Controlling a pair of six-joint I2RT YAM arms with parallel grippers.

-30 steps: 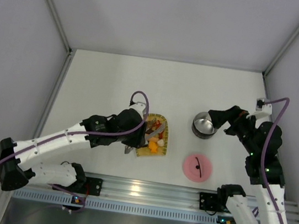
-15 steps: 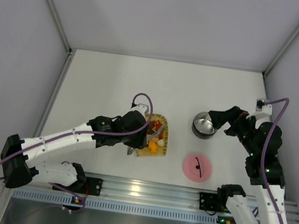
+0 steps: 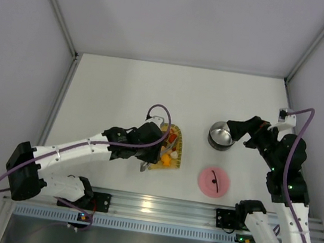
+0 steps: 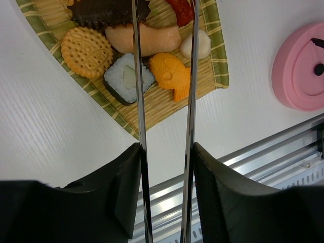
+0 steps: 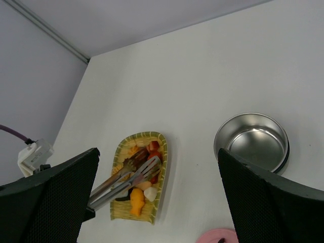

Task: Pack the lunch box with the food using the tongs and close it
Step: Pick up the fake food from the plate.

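My left gripper (image 4: 166,149) is shut on the tongs (image 4: 139,96). Their two silvery arms run out from between my fingers over the yellow tray (image 4: 152,109). The tong tips (image 5: 153,167) hover a little apart above the red and dark pieces at the tray's far end. The food (image 3: 169,149) lies on the tray: a round cookie (image 4: 87,51), a rice roll (image 4: 121,81), an orange fish (image 4: 174,81) and a white lump (image 4: 203,45). The lunch box (image 3: 221,135) stands empty to the right, its pink lid (image 3: 214,181) flat on the table nearer me. My right gripper (image 3: 239,133) is open beside the pot.
The aluminium rail (image 3: 156,205) runs along the near table edge, just in front of the tray and lid. Grey walls (image 3: 33,49) close in the table on the left, right and back. A purple cable (image 3: 159,110) loops over my left wrist.
My left arm has come down a little, lowering the tongs over the tray. The right arm, pot and lid have not moved.
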